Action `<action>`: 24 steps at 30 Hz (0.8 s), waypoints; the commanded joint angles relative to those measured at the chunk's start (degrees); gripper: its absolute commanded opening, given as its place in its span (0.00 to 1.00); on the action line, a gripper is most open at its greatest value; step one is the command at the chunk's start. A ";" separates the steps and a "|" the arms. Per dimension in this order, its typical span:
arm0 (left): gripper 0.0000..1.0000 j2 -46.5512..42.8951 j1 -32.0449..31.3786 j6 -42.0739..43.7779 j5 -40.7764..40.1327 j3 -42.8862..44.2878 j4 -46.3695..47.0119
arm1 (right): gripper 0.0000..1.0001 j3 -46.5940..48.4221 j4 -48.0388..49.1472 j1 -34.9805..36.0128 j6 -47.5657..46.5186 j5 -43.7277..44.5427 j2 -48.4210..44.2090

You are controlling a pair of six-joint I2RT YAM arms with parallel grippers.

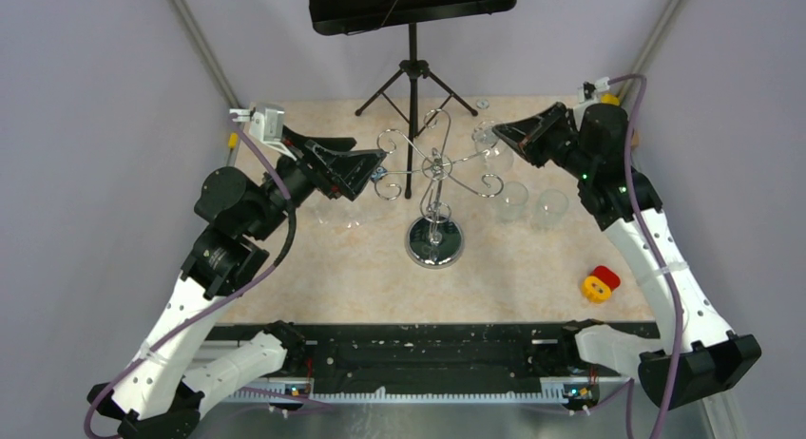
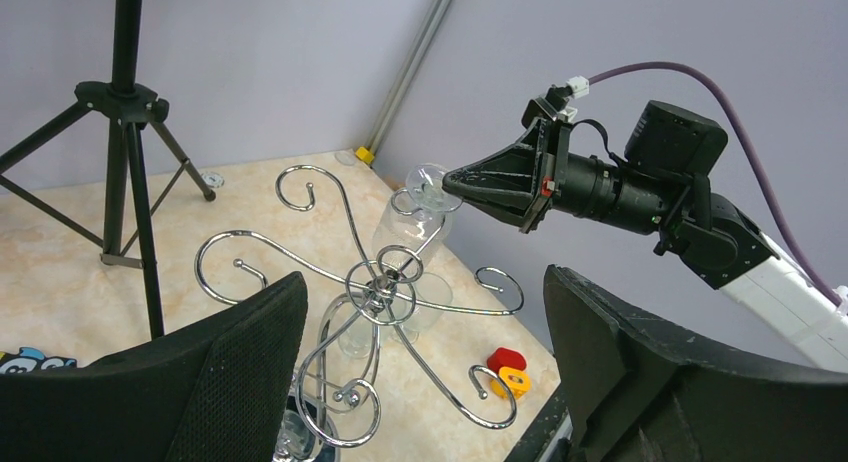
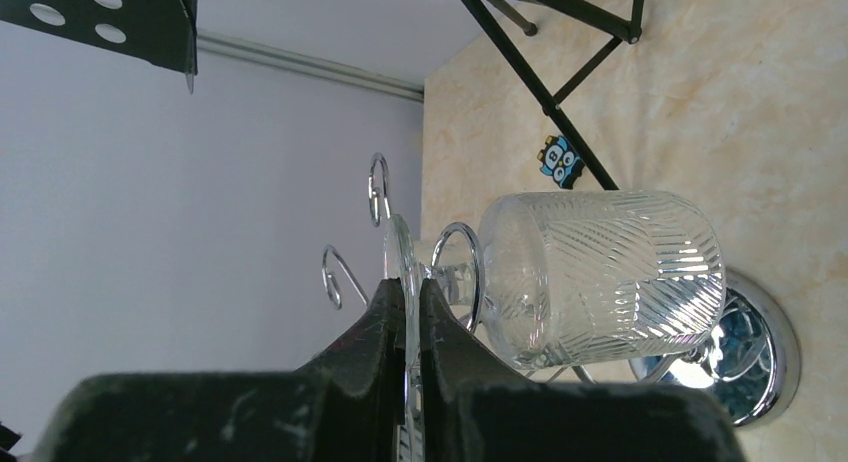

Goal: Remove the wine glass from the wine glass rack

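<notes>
The chrome wine glass rack point(image 1: 434, 168) stands mid-table on its round mirror base point(image 1: 434, 241); it also shows in the left wrist view point(image 2: 385, 282). A clear ribbed wine glass point(image 1: 494, 146) hangs tilted at a right-hand hook. In the right wrist view its bowl point(image 3: 600, 277) lies sideways, with the stem in a hook loop. My right gripper point(image 3: 410, 287) is shut on the glass's flat foot; it also shows from above point(image 1: 501, 133) and in the left wrist view point(image 2: 465, 182). My left gripper point(image 1: 378, 162) is open and empty beside the rack's left arms point(image 2: 425, 282).
A black tripod music stand point(image 1: 412, 68) stands behind the rack. Two clear glasses point(image 1: 511, 200) point(image 1: 551, 208) stand on the table right of the rack. Another glass point(image 1: 333, 211) sits under my left arm. A red and yellow object point(image 1: 601, 283) lies front right.
</notes>
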 commanded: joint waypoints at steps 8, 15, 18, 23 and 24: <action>0.91 -0.90 0.21 0.33 -0.88 -0.29 0.43 | 0.00 0.56 6.26 0.45 5.39 -4.52 -4.53; 0.91 -0.29 0.18 -0.17 -0.80 0.22 0.42 | 0.00 -0.84 8.61 1.60 5.70 -7.69 -3.82; 0.91 0.07 0.22 -0.32 -0.59 0.24 0.42 | 0.00 -1.13 9.84 2.63 5.41 -8.25 -2.81; 0.91 0.07 0.22 -0.30 -0.79 0.21 0.13 | 0.00 -0.19 11.32 3.93 3.93 -7.81 -0.68; 0.91 0.03 0.17 -0.28 -0.88 0.22 0.04 | 0.00 0.05 11.55 4.05 3.85 -7.53 -0.22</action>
